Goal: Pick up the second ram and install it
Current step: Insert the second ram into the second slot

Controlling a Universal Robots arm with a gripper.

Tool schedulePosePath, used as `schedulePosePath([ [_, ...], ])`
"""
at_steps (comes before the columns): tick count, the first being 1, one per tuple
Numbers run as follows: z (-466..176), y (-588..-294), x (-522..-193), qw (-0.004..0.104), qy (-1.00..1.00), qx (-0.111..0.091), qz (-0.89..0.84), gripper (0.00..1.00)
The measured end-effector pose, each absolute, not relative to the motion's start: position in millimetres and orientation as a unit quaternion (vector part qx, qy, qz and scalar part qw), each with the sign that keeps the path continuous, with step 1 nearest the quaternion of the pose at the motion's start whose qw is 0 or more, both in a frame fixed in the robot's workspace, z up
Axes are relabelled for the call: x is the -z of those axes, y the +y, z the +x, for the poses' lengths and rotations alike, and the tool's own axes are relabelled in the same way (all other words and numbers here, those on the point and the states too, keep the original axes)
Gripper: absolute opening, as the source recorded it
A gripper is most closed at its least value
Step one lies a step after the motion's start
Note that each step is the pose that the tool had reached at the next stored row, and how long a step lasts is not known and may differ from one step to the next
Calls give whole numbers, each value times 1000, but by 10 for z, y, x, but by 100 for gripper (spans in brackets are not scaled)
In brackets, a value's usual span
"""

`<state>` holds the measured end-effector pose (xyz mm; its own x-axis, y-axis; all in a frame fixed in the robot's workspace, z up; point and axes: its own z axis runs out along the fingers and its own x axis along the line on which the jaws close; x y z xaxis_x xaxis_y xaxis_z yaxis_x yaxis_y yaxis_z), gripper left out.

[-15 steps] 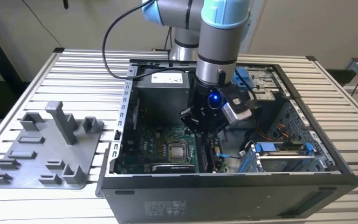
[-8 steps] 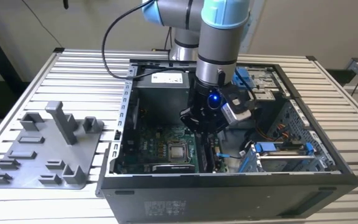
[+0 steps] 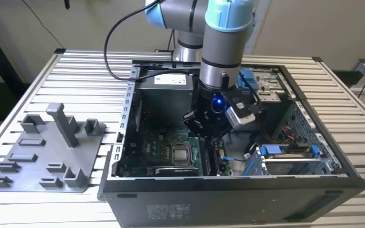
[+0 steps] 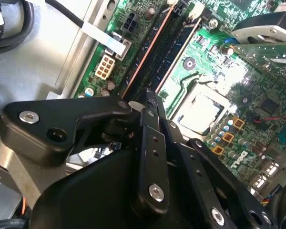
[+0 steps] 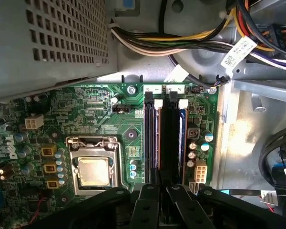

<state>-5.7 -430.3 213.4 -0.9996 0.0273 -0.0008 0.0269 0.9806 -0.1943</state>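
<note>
**End effector down over the memory slots inside the open case**

Slatted metal tabletop (image 3: 74,71) carries everything I can see: an open computer case (image 3: 233,199) lying on its side, and a grey fixture tray (image 3: 49,156) well off to the exterior view's left of my end effector. My arm (image 3: 224,42) comes down almost vertically from above, wrist pointing straight into the case, with a black cable (image 3: 110,52) looping off behind it.

The end effector (image 3: 209,129) sits low over the green motherboard (image 5: 86,102), right above the row of memory slots (image 5: 152,133). The processor socket (image 5: 93,167) lies just beside it, and the bundle of coloured wires (image 5: 181,43) runs along the far end of the slots from it.

In both wrist views the black fingers (image 5: 148,200) stand close together, drawn in around a dark, thin board, the second ram (image 5: 169,138). That stick stands on edge in the slot line, running straight out from the fingertips toward the white latches (image 5: 181,104). Whether it is fully seated I cannot tell. In the second wrist view the same stick (image 4: 174,45) reaches away from the end effector (image 4: 150,102) along the slots.
</note>
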Motion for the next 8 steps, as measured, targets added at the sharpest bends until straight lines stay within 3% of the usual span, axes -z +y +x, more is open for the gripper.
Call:
schedulePosePath([
  [6,-54,-4299,-2127,1,-995,-97,-14,14],
  [7,-53,-4300,-2150,1,-995,-97,-14,20],
  [8,-54,-4302,-2199,1,-995,-97,-14,20],
])
